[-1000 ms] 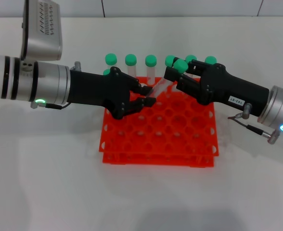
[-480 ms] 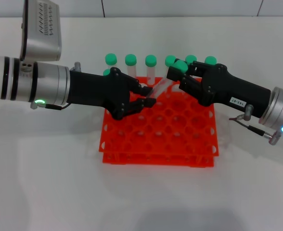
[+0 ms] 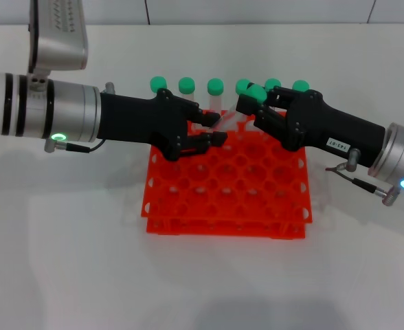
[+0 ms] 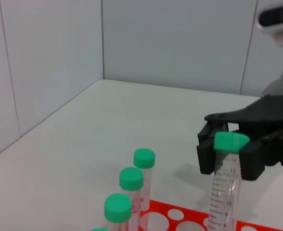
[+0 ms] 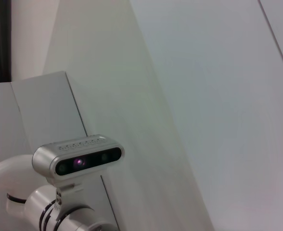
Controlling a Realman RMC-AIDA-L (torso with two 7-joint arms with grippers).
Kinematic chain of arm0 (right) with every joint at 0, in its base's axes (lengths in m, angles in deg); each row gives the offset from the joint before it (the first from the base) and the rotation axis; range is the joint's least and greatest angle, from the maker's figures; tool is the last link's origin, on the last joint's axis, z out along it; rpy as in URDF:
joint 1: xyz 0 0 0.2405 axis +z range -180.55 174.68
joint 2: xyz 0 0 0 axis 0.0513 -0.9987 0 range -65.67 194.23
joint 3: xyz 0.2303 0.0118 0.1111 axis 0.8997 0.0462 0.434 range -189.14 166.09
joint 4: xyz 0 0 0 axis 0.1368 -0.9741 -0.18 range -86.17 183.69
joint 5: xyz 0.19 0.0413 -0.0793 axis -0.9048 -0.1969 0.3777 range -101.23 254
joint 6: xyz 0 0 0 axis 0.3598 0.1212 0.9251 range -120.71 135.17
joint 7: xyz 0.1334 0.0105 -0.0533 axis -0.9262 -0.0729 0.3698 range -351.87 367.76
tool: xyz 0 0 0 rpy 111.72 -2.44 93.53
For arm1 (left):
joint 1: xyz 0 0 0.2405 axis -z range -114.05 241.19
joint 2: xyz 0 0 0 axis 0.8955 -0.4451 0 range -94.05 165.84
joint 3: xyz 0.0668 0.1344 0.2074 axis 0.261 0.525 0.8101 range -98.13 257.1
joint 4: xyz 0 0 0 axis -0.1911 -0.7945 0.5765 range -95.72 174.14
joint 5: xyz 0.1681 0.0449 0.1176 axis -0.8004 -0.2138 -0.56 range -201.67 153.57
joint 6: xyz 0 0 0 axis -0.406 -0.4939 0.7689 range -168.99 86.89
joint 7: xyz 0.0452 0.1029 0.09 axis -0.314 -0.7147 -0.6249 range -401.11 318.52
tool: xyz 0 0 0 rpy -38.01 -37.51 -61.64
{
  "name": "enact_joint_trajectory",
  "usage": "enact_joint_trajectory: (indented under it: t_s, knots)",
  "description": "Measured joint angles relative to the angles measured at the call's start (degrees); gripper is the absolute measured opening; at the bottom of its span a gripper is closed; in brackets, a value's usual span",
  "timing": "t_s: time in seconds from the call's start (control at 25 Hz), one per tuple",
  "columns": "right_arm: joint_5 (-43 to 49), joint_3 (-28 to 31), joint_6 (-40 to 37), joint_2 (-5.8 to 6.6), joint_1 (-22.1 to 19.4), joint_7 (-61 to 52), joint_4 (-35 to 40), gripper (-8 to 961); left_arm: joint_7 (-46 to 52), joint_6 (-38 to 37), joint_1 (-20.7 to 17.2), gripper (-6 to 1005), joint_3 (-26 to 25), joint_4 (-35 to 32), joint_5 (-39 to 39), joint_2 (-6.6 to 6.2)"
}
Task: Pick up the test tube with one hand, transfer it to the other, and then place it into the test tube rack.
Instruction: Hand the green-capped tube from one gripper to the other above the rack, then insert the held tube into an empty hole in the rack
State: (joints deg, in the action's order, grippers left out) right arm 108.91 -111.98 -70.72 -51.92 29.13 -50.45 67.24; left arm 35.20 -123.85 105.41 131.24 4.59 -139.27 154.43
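- Test tube rack: white table open from 3 through 9 o'clock.
- Right gripper: jaws pinching test tube just below cap.
- Left gripper: jaws spread around tube's lower end.

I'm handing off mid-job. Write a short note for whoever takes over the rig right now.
Right gripper: shut on the test tube, gripping just under its green cap, above the far side of the test tube rack.
Left gripper: fingers open around the tube's lower end, over the rack, not clamping it.
Six other green-capped tubes stand along the rack's far row.
Done: pickup, and the handover looks complete.
Left: clear the left gripper, then have the right one lower the tube into a free hole and release.
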Motion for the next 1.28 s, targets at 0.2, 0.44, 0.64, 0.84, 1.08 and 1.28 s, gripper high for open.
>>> enact_joint_trajectory:
  t_s: [0.2, 0.44, 0.64, 0.84, 1.08, 1.28]
  knots:
    - [0.00, -0.08, 0.00, 0.01, 0.03, -0.08, 0.00, 264, 6.61, -0.25, -0.65, 342, 3.05, -3.80, 0.91, 0.56]
    - [0.00, -0.19, -0.09, 0.01, -0.01, -0.05, 0.00, 267, 14.60, -2.80, -2.99, 583, 5.77, -11.47, 1.02, 0.63]
    - [0.10, -0.19, -0.18, 0.01, 0.00, -0.06, -0.02, 271, 25.93, -5.23, -8.76, 753, 8.96, -26.58, 0.59, 0.59]
    - [0.41, -0.18, -0.38, 0.21, 0.02, -0.19, -0.06, 274, 36.86, -7.68, -15.89, 870, 9.25, -43.32, 0.50, 0.49]
    - [0.58, -0.18, -0.46, 0.65, 0.47, -0.59, -0.08, 278, 41.86, -9.19, -27.69, 886, 9.09, -61.04, 1.77, 0.67]
    - [1.10, -0.10, -0.46, 1.38, 2.11, -1.64, -0.05, 281, 35.25, -7.01, -38.93, 884, 9.04, -66.44, 9.98, 0.81]
